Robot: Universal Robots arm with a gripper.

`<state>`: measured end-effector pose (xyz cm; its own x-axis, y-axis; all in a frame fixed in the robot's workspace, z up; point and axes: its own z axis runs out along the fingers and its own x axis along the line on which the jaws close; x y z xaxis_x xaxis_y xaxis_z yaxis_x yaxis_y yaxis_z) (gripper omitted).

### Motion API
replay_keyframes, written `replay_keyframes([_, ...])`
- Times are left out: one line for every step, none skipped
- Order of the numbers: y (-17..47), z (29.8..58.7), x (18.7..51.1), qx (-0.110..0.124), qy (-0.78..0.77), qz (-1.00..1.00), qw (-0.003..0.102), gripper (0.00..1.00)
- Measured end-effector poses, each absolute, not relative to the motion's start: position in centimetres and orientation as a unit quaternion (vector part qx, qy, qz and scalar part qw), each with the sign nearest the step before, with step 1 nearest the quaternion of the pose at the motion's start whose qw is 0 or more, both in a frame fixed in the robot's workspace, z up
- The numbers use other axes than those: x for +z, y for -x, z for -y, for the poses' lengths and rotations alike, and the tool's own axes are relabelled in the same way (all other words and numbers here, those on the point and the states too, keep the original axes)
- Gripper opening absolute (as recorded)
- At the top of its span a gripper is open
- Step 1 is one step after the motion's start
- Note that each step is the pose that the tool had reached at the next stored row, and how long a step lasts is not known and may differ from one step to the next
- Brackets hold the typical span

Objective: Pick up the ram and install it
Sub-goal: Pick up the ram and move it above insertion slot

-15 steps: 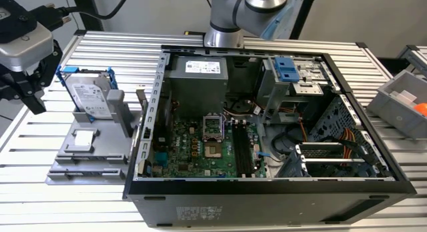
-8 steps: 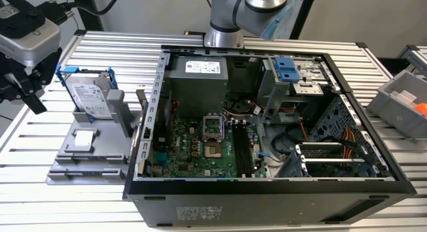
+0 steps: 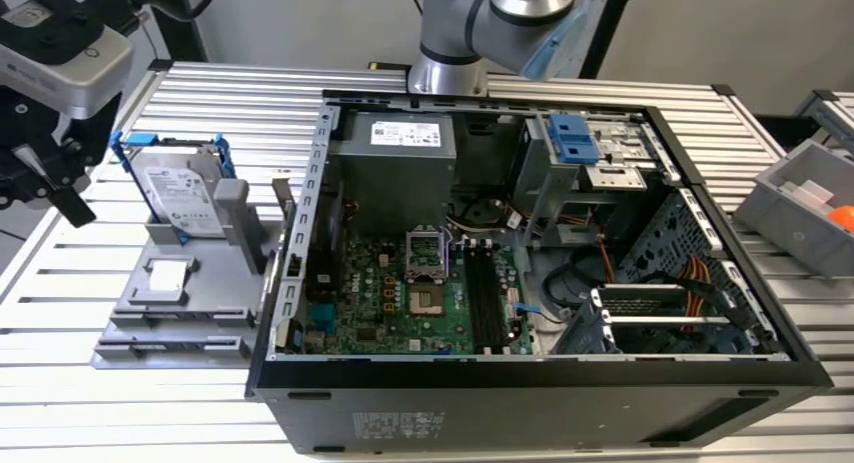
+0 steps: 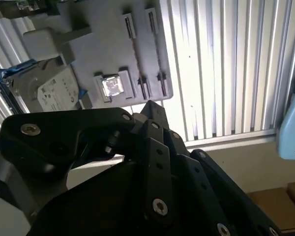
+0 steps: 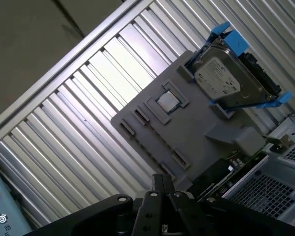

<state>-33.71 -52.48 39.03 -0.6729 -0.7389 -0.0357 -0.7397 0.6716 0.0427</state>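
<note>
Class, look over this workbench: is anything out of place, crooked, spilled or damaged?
Nothing stands out. The hard drive stands upright in the grey holder, the open computer case sits squarely on the slatted table, and its cables lie inside it. No spill or breakage shows.

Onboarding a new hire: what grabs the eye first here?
The open computer case fills the middle of the exterior view, green motherboard exposed. On the exterior view's left, a grey fixture holds a standing hard drive with blue rails; both wrist views show it beyond the black gripper.
</note>
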Motion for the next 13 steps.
replay_keyframes([33.71,52.48,39.03,0.027,0.405,-0.914,0.008,0.0])
replay_keyframes([33.7,52.48,39.03,0.027,0.405,-0.914,0.008,0.0])
replay_keyframes([33.7,52.48,39.03,0.027,0.405,-0.914,0.008,0.0])
replay_keyframes([33.7,52.48,39.03,0.028,0.405,-0.914,0.008,0.0])
replay_keyframes([33.7,52.48,39.03,0.028,0.405,-0.914,0.008,0.0])
replay_keyframes([33.7,52.48,39.03,0.028,0.405,-0.914,0.008,0.0])
replay_keyframes([33.7,52.48,39.03,0.028,0.405,-0.914,0.008,0.0])
replay_keyframes([33.7,52.48,39.03,0.028,0.405,-0.914,0.008,0.0])
replay_keyframes([33.7,52.48,39.03,0.028,0.405,-0.914,0.008,0.0])
replay_keyframes([33.7,52.48,39.03,0.028,0.405,-0.914,0.008,0.0])
replay_keyframes([33.7,52.48,39.03,0.028,0.405,-0.914,0.008,0.0])
replay_keyframes([33.7,52.48,39.02,0.028,0.405,-0.914,0.008,0.0])
replay_keyframes([33.7,52.48,39.02,0.028,0.405,-0.914,0.008,0.0])
